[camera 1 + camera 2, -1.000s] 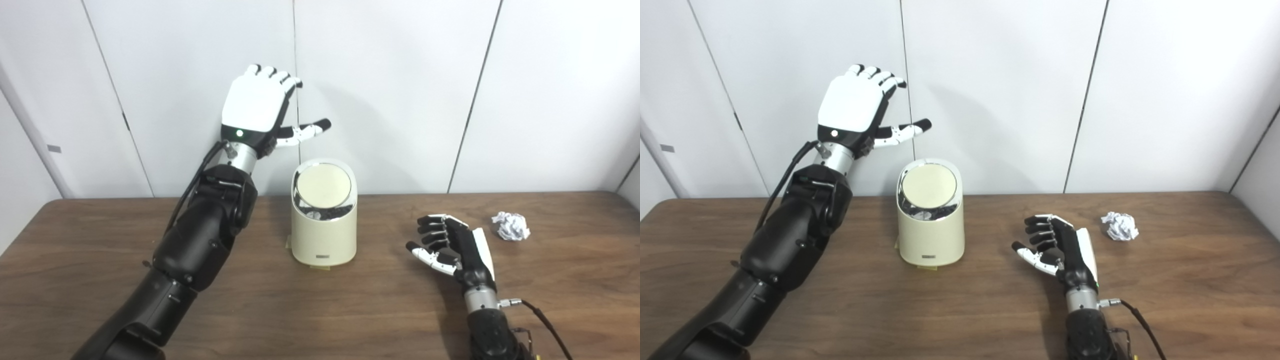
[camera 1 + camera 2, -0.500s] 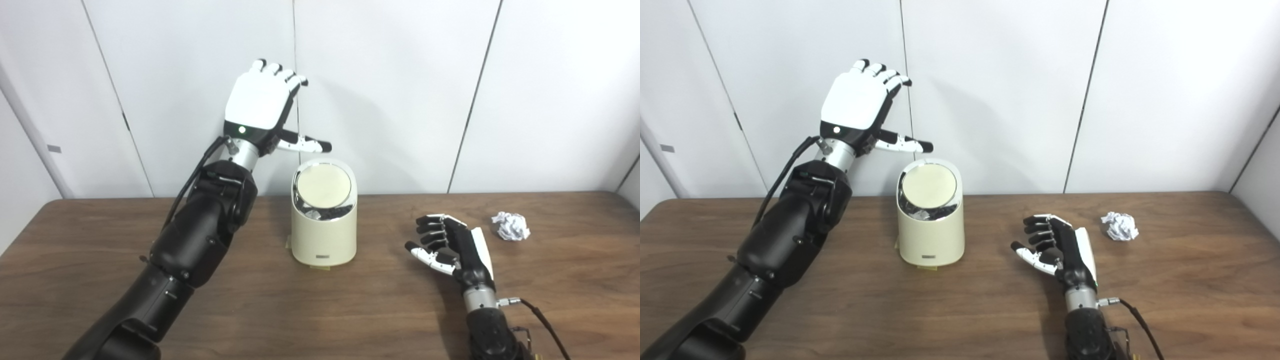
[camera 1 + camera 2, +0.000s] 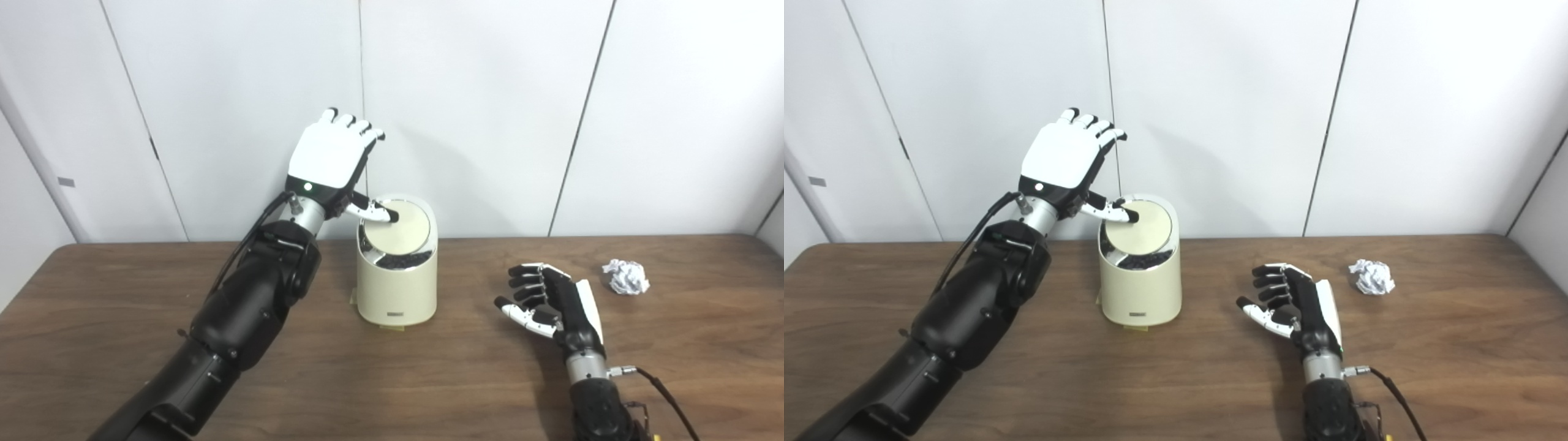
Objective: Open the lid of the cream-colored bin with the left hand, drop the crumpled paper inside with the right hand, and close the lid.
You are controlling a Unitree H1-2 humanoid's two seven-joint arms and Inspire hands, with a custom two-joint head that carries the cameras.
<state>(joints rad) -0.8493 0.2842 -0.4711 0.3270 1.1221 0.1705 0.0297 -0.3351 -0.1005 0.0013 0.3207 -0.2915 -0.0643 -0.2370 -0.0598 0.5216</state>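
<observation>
Thumb (image 3: 381, 214) of the left hand (image 3: 331, 160) presses on the round lid (image 3: 398, 226) of the cream bin (image 3: 397, 288), near its back-left edge; the lid is still shut. That hand's fingers point up, held together, gripping nothing. The bin stands mid-table (image 3: 392, 380), close to the wall. The right hand (image 3: 554, 306) rests on the table right of the bin, fingers loosely curled and apart, empty. Crumpled paper (image 3: 625, 276) lies near that hand, to its right, untouched.
</observation>
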